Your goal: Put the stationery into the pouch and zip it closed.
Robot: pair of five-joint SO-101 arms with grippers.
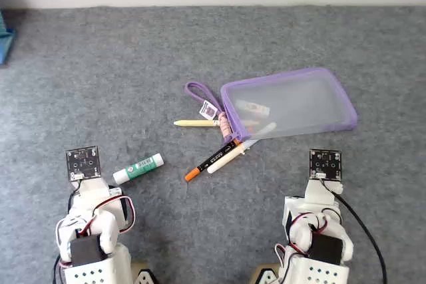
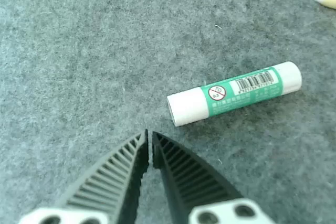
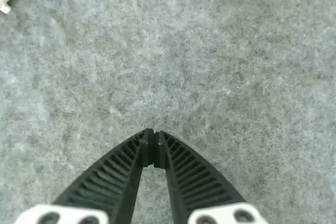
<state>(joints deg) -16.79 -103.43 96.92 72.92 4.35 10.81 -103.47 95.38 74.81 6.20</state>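
**Free room and obstructions.** Open bench [image 1: 86, 64] lay across the far side in front of the left arm and beyond the pouch [image 1: 293, 101], up to the wall. Between the two arm bases the felt was bare. This gave a straight lane outward as far as the black marker [image 1: 212, 160] and the white pen [image 1: 227, 157], which lay side by side, slanting toward the pouch's end nearer the left arm. A yellow pen [image 1: 197, 123] and the purple strap loop [image 1: 197, 90] crowded that same end, obstructing approach from that side. The glue stick [image 2: 234, 93] lay just beside the left jaws, off to one side, with bare felt directly ahead. Ahead of the right jaws the felt was bare, and the pouch lay farther out.
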